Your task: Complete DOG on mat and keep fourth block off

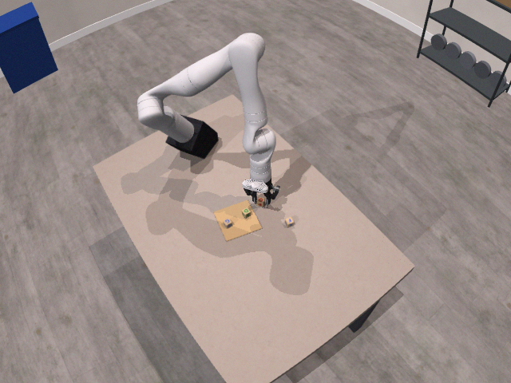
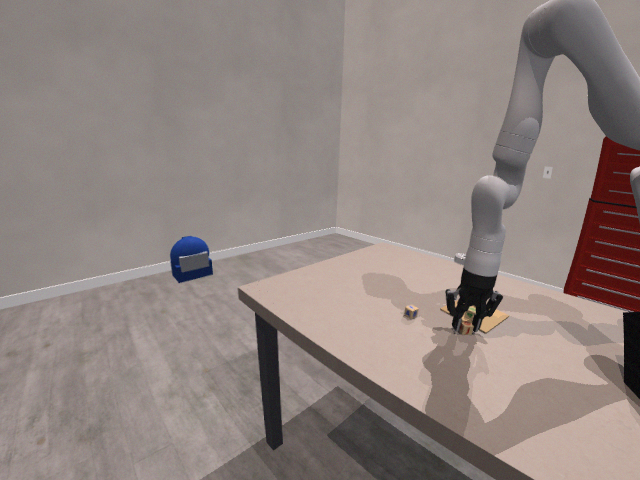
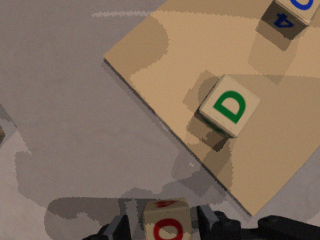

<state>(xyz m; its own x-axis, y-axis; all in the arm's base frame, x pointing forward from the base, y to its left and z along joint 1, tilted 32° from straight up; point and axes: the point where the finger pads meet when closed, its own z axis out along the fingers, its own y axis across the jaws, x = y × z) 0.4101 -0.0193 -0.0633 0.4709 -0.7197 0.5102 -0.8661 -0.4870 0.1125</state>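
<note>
The tan mat lies on the table and carries a block with a green D and a block with a blue G. They also show in the top view, the D block and the G block. A block with a red O on top rests on the table just off the mat's edge. My gripper is low over the table and straddles the O block, fingers apart, with a small gap showing beside the block. It also shows in the exterior view.
A fourth block with blue markings lies on the table off the mat, to the side away from the gripper. The arm's black base stands at the table's far end.
</note>
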